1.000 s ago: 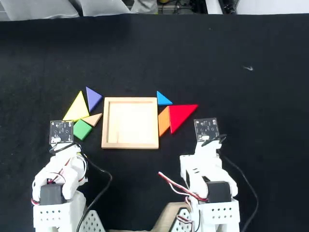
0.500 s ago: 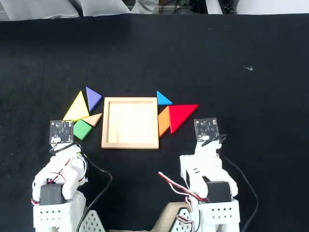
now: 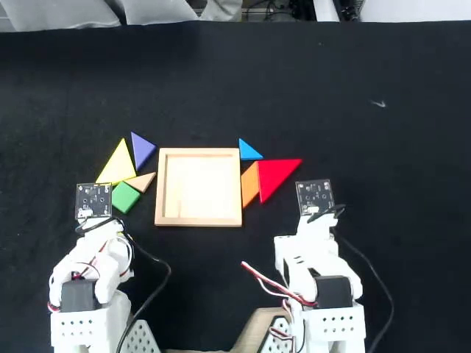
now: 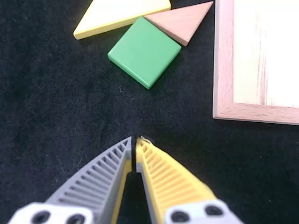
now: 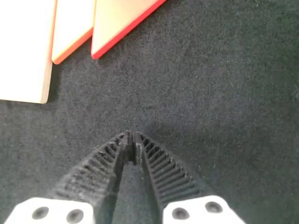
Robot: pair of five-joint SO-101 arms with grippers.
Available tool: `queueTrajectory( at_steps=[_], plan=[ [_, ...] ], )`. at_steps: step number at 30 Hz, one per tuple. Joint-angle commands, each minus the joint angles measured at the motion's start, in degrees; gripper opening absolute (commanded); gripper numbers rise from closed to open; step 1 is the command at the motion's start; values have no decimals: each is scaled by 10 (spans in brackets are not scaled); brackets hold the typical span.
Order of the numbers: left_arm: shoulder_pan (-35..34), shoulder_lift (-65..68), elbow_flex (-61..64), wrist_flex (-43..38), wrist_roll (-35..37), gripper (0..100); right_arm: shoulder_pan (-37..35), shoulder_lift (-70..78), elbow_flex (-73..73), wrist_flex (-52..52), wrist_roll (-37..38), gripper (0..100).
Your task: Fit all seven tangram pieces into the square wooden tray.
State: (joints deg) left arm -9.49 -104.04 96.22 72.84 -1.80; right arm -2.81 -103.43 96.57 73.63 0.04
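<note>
The square wooden tray lies mid-table with nothing in it. To its left lie a yellow triangle, a purple triangle, a tan triangle and a green square. To its right lie a blue triangle, an orange piece and a red triangle. My left gripper is shut and holds nothing, a short way in front of the green square and the tray's corner. My right gripper is shut and holds nothing, near the red triangle and orange piece.
Black cloth covers the table. Both arm bases sit at the near edge, the left arm and right arm folded back. Free cloth stretches beyond and to both sides of the pieces.
</note>
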Motion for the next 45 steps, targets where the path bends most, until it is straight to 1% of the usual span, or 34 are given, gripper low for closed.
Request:
queueTrajectory(
  at_steps=[1, 3, 6, 8, 11, 13, 16, 17, 21, 23, 29, 32, 37, 45],
  plan=[
    [1, -4, 11, -2, 1, 30, -5, -37, 0, 4, -2, 11],
    [1, -4, 11, -30, 2, 30, -5, -37, 0, 4, -2, 11],
    [-4, -4, 11, -149, 2, 31, -5, -37, 0, 4, -2, 11],
    [-4, -4, 11, -210, 2, 32, -5, -37, 0, 4, -2, 11],
    [1, -4, 11, -253, 0, 33, -5, -37, 0, 4, -2, 11],
    [-4, -4, 11, -248, -4, 33, -5, -37, 0, 4, -2, 11],
    [-14, -4, 11, -209, -7, 33, -5, -37, 0, 4, -2, 11],
    [-19, -4, 11, -207, -22, 33, -5, -37, 0, 4, -2, 11],
    [-41, -4, 11, -206, -121, 33, -5, -37, 0, 4, -2, 11],
    [-40, -4, 11, -202, -137, 31, -5, -37, 0, 4, -2, 11],
    [-43, -4, 11, -201, -135, 30, -5, -37, 0, 4, -2, 11],
    [-61, -4, 11, -200, -133, 30, -5, -37, 0, 4, -2, 11],
    [-102, -4, 7, -206, -48, 33, -5, -37, 0, 4, -2, 11],
    [-102, -4, 7, -207, -50, 34, -5, -37, 0, 4, -2, 11]
  ],
)
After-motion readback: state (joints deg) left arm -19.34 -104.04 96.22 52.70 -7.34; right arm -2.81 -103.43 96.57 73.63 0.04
